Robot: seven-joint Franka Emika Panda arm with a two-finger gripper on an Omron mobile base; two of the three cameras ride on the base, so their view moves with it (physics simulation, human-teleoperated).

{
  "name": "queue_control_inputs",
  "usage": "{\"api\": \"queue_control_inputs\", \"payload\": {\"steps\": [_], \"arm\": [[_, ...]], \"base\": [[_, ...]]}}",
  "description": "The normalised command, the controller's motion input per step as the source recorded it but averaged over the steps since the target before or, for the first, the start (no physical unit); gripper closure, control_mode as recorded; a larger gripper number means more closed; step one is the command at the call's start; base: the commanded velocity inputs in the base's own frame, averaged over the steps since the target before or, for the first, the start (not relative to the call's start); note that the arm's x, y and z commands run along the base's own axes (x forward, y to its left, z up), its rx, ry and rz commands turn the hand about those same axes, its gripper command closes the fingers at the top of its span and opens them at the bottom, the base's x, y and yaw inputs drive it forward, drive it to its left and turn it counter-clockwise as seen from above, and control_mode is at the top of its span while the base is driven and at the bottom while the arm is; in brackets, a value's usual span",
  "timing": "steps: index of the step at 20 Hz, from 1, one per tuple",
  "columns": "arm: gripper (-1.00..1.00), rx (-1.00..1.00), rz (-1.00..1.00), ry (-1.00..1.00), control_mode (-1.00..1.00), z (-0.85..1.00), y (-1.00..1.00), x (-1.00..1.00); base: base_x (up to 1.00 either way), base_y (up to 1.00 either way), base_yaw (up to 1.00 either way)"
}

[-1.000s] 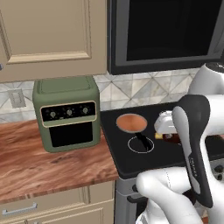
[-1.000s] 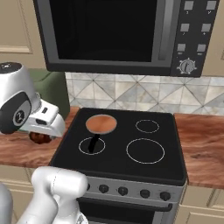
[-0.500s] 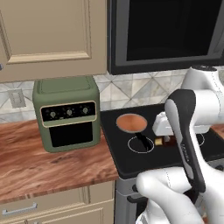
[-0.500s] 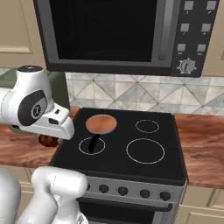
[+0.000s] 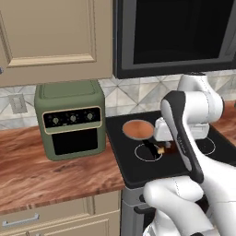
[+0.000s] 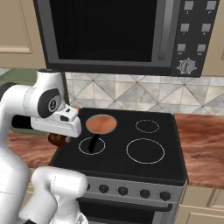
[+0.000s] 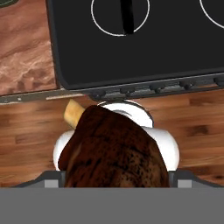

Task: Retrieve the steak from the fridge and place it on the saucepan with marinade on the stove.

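Left base view: a green box-shaped countertop oven [image 5: 70,120] with pale grey knobs stands on the reddish wood-grain bench [image 5: 50,177], well to the left of the claw [image 5: 162,148]. The white arm folds over the black glass stove [image 5: 138,166], its forearm crossing in front of the hand, so the fingers themselves are hidden here. The yellowish-tan bone end of the dark red steak [image 5: 161,149] shows under the hand. The small round saucepan [image 5: 137,130], with the flat orange-brown marinade [image 5: 137,129] across its inside, sits just left of and beyond the claw.

Right base view: the hand is level and low at the stove's left edge; the steak [image 6: 57,139] hangs beneath it. The saucepan [image 6: 101,124] lies right of the claw, its straight black handle [image 6: 92,143] crossing a white burner ring.

Hand view: the steak [image 7: 114,152] sits close before the camera, clamped in the claw, looking down past the stove's front edge with its dark knobs [image 7: 127,90] to the wood floor [image 7: 192,118].
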Motion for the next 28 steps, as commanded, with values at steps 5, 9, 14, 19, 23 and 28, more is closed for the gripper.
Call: {"api": "queue_control_inputs", "payload": {"steps": [5, 9, 14, 19, 23, 28], "arm": [[1.00, 0.00, 0.00, 0.00, -1.00, -0.13, -0.01, 0.51], [1.00, -0.04, 0.00, 0.00, -1.00, -0.25, 0.00, 0.48], [1.00, -0.10, 0.00, -0.05, -1.00, -0.33, 0.00, 0.17], [1.00, -0.04, 0.00, -0.08, -1.00, -0.25, -0.02, 0.10], [1.00, 0.00, 0.00, -0.11, -1.00, -0.18, -0.08, 0.21], [1.00, 0.00, 0.00, -0.11, -1.00, -0.20, -0.08, 0.25]], "base": [[0.00, 0.00, 0.00], [0.00, 0.00, 0.00], [0.00, 0.00, 0.00], [0.00, 0.00, 0.00], [0.00, 0.00, 0.00], [0.00, 0.00, 0.00]]}}
